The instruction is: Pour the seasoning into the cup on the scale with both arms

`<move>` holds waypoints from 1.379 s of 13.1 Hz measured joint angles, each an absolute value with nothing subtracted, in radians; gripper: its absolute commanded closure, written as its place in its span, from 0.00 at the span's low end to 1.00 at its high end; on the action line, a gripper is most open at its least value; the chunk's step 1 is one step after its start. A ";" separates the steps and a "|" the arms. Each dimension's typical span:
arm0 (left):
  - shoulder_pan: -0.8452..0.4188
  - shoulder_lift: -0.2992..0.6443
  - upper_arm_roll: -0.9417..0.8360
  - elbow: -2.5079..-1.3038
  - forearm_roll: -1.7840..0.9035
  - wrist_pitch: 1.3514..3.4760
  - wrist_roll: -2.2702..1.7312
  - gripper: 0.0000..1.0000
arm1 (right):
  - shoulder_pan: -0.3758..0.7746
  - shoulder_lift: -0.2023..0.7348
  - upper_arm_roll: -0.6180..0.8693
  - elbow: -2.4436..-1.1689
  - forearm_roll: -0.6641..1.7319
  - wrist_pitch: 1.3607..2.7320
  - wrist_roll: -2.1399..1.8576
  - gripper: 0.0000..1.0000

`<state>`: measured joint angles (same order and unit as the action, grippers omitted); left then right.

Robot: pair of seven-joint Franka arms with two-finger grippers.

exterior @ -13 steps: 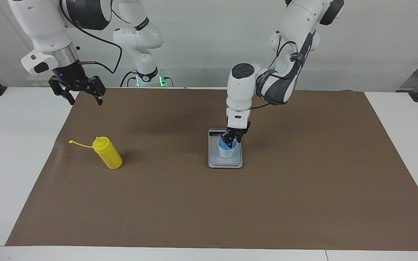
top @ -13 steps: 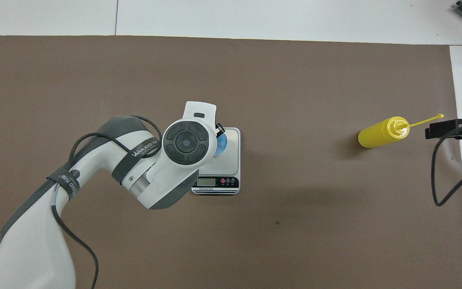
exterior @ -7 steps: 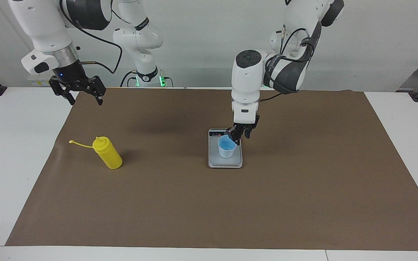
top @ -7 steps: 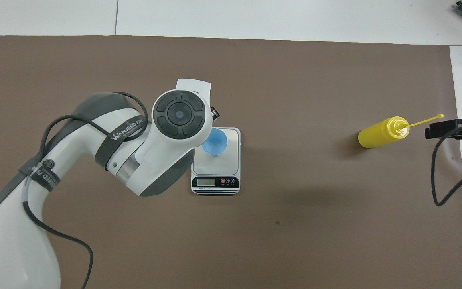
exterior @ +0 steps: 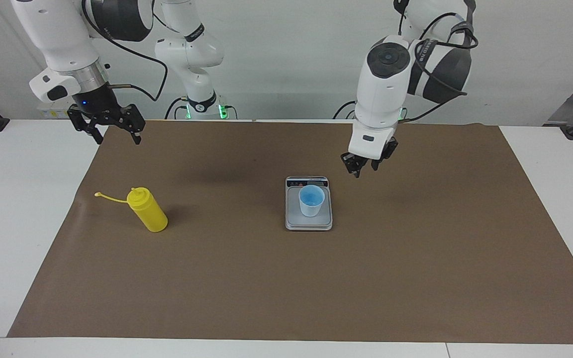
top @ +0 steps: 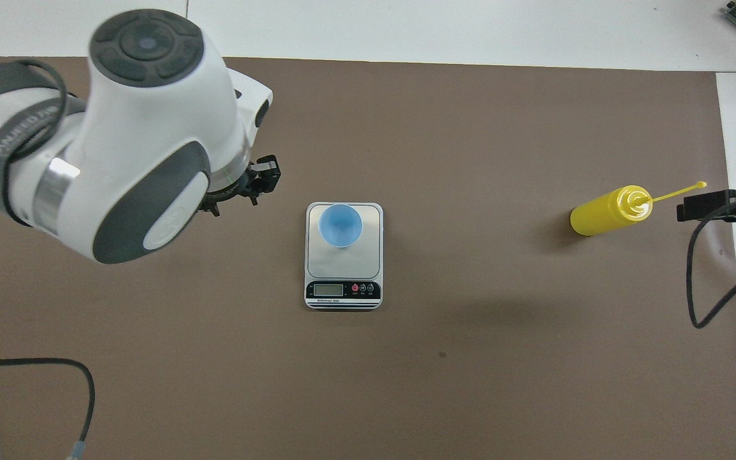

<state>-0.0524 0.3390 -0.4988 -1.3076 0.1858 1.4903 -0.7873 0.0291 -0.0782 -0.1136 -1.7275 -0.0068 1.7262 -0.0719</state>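
Your right gripper waits with fingers spread wide over the mat's corner; your left gripper hangs over bare mat beside the scale, holding nothing, jaws hard to read; cup stands upright on the scale; seasoning stands at the right arm's end.

Left tool hangs raised, empty, pointing down; right tool hangs with fingers spread wide, empty.
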 measured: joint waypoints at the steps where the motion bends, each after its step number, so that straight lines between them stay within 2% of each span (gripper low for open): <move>1: -0.050 0.326 -0.442 -1.289 0.142 1.472 -0.706 0.46 | 0.029 -0.078 -0.114 -1.728 -0.007 1.726 -0.072 0.00; 5: -0.042 0.227 -0.194 -1.270 0.022 1.399 -0.342 0.45 | 0.029 -0.078 -0.114 -1.728 -0.007 1.726 -0.072 0.00; 8: -0.048 0.166 -0.097 -1.308 0.016 1.375 -0.138 0.44 | 0.029 -0.078 -0.114 -1.728 -0.007 1.726 -0.072 0.00; 11: -0.049 0.121 -0.036 -1.409 0.013 1.388 -0.018 0.40 | 0.029 -0.078 -0.114 -1.728 -0.007 1.726 -0.072 0.00; 15: -0.056 0.026 -0.032 -1.640 0.013 1.558 -0.009 0.39 | 0.029 -0.078 -0.114 -1.728 -0.007 1.726 -0.072 0.00; 18: -0.058 -0.018 -0.025 -1.717 0.012 1.627 -0.009 0.37 | 0.029 -0.078 -0.114 -1.728 -0.007 1.727 -0.073 0.00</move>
<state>-0.0578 -0.0181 -0.0250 -1.7172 0.0119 1.6267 -0.0094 0.0291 -0.0785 -0.1137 -1.7283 -0.0068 1.7272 -0.0727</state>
